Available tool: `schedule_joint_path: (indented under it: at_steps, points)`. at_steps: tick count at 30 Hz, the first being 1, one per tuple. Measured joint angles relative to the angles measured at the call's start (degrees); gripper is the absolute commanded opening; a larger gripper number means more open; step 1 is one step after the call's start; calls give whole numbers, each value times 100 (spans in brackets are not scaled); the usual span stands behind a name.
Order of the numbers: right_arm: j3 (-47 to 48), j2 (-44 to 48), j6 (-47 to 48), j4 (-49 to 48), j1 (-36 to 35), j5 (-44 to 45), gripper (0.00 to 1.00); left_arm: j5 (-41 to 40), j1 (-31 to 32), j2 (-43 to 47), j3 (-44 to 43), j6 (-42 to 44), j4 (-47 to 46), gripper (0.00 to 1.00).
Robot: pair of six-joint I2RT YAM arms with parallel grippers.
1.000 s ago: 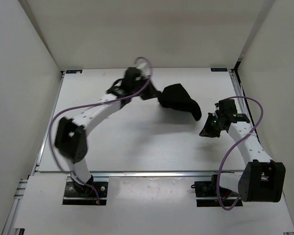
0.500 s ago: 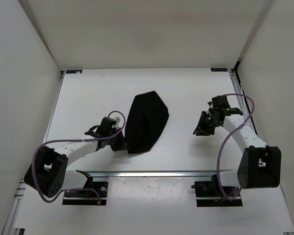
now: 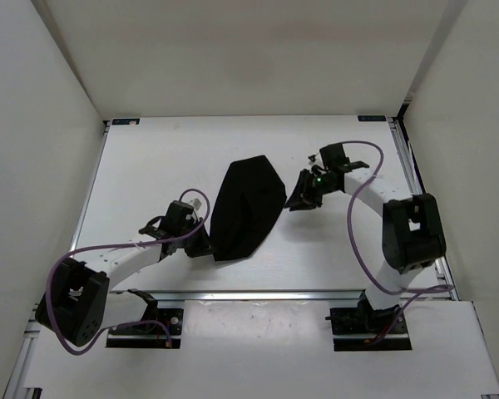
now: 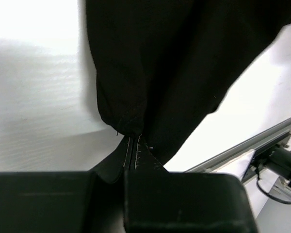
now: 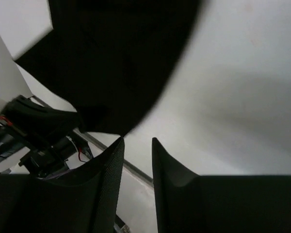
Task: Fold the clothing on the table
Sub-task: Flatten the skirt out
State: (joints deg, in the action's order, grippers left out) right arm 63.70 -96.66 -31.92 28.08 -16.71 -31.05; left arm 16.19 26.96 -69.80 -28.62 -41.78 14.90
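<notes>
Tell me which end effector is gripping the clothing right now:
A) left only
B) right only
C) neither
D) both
A. The left wrist view shows the left end effector pinched shut on the edge of the clothing, while the right end effector stands open with nothing between its fingers.

Even, bright light from above fills the top view. The white table (image 3: 150,166) is nearly washed out, with only faint, soft shadows under the arms. The black clothing (image 3: 248,208) reads as a flat dark mass with little fold detail. In the left wrist view, glare whitens the table at upper left, and the left gripper (image 4: 134,153) is soft and unfocused. The right wrist view is smeared, with blurred cloth edges and a broad grey shadow.
</notes>
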Motion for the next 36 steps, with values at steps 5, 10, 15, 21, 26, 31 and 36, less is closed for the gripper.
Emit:
schedule_joint_path:
  at_steps: [5,10,15,21,26,31,36]
  points:
    - [907,-831,-83,-431,-332,-133,0,35,26,-2,111,70,52,0]
    - [1875,-1526,173,-256,-798,-142,0,83,66,-2,109,142,52,0]
    - [2966,-1836,861,378,-1617,286,0,118,66,-2,107,162,52,0]
    - [3274,-1716,1731,890,-2566,1187,0,227,-9,-28,-7,162,96,0]
    - [2973,-1622,2048,1220,-2820,1770,0,262,-55,-44,-205,166,98,0]
    - [2780,-1622,2238,1373,-2750,2387,0,273,-61,-50,-240,164,105,0]
    - [2763,-1633,2444,1366,-2723,2754,0,273,-94,-48,-240,144,144,0]
